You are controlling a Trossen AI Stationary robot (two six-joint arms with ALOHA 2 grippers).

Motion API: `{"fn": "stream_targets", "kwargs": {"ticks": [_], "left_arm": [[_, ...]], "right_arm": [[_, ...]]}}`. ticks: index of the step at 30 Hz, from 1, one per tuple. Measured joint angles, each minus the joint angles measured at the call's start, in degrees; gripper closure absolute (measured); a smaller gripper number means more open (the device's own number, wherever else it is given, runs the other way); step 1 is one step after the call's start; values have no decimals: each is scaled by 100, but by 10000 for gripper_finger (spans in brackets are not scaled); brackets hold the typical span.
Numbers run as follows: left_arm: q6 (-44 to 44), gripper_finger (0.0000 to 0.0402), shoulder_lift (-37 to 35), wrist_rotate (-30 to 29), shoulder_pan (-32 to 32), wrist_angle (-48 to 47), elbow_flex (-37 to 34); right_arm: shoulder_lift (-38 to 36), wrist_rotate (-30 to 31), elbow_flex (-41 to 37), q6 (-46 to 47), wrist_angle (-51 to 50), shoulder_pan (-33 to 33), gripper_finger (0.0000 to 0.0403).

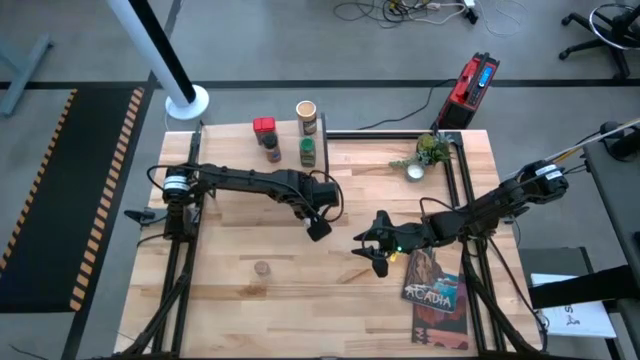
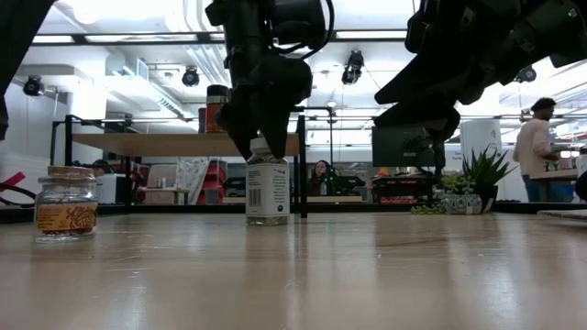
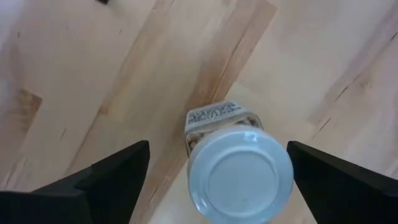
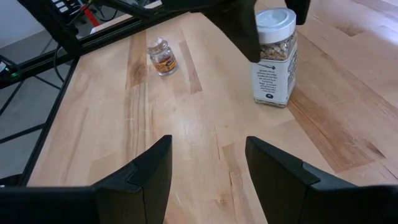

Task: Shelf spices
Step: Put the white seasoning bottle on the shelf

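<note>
A clear jar with a white cap (image 3: 239, 174) stands upright on the tabletop near the middle. My left gripper (image 1: 318, 226) hangs open just above it, one finger on each side of the cap without touching it (image 2: 267, 188). My right gripper (image 4: 208, 168) is open and holds nothing. It hovers to the jar's right (image 4: 273, 59), pointing toward the table's left. A small round jar with brown contents (image 1: 262, 268) stands alone nearer the front (image 2: 66, 203). The shelf (image 2: 165, 143) at the far edge carries a red tin (image 1: 263, 126), a brown jar (image 1: 272, 151), a green-lidded jar (image 1: 307, 150) and a tan canister (image 1: 306, 112).
A small green plant in a white pot (image 1: 428, 155) stands at the far right. An "Acadia" book (image 1: 435, 290) lies at the near right, close under my right arm. Black frame rails run along both sides of the table. A person (image 2: 537, 151) stands in the room beyond.
</note>
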Motion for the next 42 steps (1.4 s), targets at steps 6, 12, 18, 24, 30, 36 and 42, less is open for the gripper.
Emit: {"fn": "stream_targets", "kwargs": {"ticks": [6, 12, 18, 24, 30, 36, 42], "left_arm": [[508, 49, 0, -75, 59, 31, 0], [1972, 77, 0, -408, 57, 5, 0], [3371, 111, 0, -574, 57, 9, 0], [4384, 148, 0, -572, 57, -18, 0], [5671, 182, 0, -570, 25, -194, 0], [7591, 200, 0, -574, -131, -434, 4], [9449, 190, 0, -575, -369, -548, 4]], "right_arm": [[0, -2, 0, 0, -2, 0, 222], [0, 0, 0, -4, 0, 0, 222], [0, -2, 0, -4, 0, 0, 222], [0, -2, 0, -24, -2, 0, 222], [0, -4, 0, -26, -2, 1, 222], [0, -11, 0, -26, -4, 2, 222], [0, -41, 0, -26, -4, 11, 222]]}}
